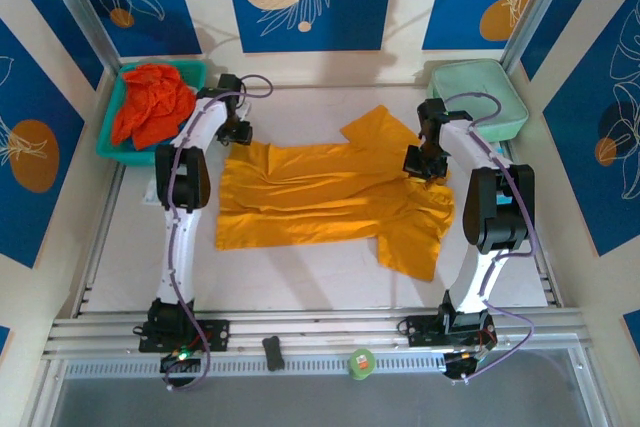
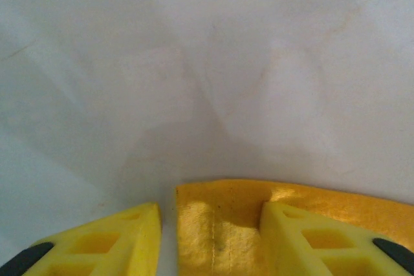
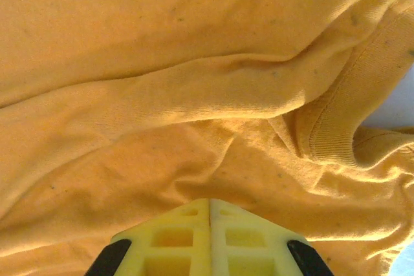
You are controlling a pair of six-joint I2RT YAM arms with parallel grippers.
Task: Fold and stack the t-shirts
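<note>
A yellow-orange t-shirt point(image 1: 330, 197) lies spread flat across the middle of the white table point(image 1: 300, 277), sleeves to the right. My left gripper point(image 1: 238, 137) sits low at the shirt's far left corner. In the left wrist view its yellow fingers point(image 2: 123, 240) stand apart around the hemmed corner point(image 2: 220, 224), the right finger resting on the cloth. My right gripper point(image 1: 420, 165) is by the collar point(image 3: 333, 124). Its fingertips point(image 3: 210, 214) are pressed together with nothing between them, above that shirt point(image 3: 162, 63). A red-orange t-shirt point(image 1: 150, 102) lies crumpled in the basket.
The teal basket point(image 1: 112, 142) stands at the back left, and a mint-green case point(image 1: 480, 95) at the back right. A green tape roll point(image 1: 361, 362) and a small black part point(image 1: 273, 352) rest on the near rail between the arm bases.
</note>
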